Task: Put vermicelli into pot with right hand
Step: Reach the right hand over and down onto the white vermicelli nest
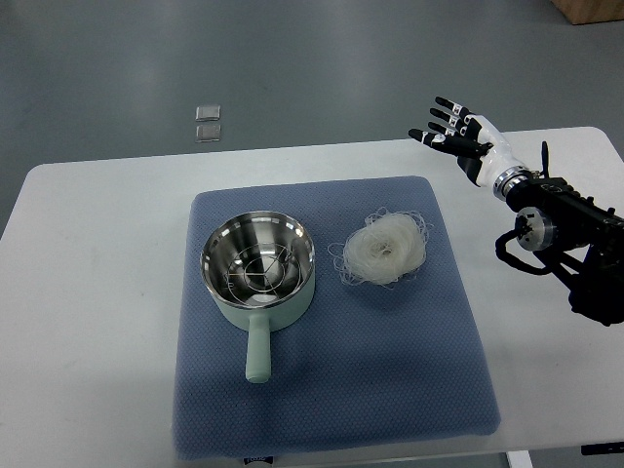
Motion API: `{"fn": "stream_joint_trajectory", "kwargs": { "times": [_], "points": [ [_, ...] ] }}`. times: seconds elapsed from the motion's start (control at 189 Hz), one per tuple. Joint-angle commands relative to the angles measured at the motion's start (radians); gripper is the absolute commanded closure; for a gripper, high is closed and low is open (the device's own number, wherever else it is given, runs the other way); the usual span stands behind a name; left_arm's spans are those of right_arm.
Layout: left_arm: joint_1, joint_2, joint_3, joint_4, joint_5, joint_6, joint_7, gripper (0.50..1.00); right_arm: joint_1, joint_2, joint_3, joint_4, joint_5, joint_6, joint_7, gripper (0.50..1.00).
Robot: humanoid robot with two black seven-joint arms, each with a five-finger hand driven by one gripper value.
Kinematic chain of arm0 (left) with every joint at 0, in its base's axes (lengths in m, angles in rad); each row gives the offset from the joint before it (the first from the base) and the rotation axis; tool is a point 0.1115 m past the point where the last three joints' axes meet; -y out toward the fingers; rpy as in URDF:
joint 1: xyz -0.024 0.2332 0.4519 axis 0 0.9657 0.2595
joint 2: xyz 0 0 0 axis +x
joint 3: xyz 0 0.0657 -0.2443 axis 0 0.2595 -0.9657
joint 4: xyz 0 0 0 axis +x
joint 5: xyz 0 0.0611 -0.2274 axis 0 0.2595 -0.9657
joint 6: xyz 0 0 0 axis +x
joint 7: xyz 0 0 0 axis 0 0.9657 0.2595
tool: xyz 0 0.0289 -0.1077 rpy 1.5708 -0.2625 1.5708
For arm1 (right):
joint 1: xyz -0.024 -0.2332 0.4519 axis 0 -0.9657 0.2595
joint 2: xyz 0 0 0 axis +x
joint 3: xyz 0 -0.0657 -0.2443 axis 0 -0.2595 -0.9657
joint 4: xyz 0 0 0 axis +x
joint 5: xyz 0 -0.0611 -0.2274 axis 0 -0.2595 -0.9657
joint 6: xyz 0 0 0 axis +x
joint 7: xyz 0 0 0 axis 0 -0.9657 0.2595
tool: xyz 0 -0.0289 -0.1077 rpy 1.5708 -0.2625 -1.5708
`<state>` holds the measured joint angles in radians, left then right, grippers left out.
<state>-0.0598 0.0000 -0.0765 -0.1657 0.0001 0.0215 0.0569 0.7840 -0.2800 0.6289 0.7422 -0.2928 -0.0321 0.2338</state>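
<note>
A round nest of pale vermicelli lies on the blue mat, right of the pot. The pot is mint green with a steel inside and a short handle pointing toward the near edge. My right hand is raised over the table's far right, fingers spread and empty, well up and to the right of the vermicelli. The left arm does not show.
The mat lies on a white table. Two small clear squares lie on the grey floor beyond the table's far edge. A brown box corner shows at the top right.
</note>
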Motion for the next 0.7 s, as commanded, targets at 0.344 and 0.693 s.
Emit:
{"fn": "stream_joint_trajectory", "kwargs": {
  "times": [0.344, 0.693],
  "points": [
    [0.000, 0.000, 0.000, 0.000, 0.000, 0.000, 0.000, 0.500, 0.089, -0.097, -0.048, 0.032, -0.425, 0.288, 0.024, 0.583],
    [0.000, 0.000, 0.000, 0.000, 0.000, 0.000, 0.000, 0.500, 0.297, -0.283, -0.302, 0.261, -0.902, 0.459, 0.134, 0.583]
  ]
}}
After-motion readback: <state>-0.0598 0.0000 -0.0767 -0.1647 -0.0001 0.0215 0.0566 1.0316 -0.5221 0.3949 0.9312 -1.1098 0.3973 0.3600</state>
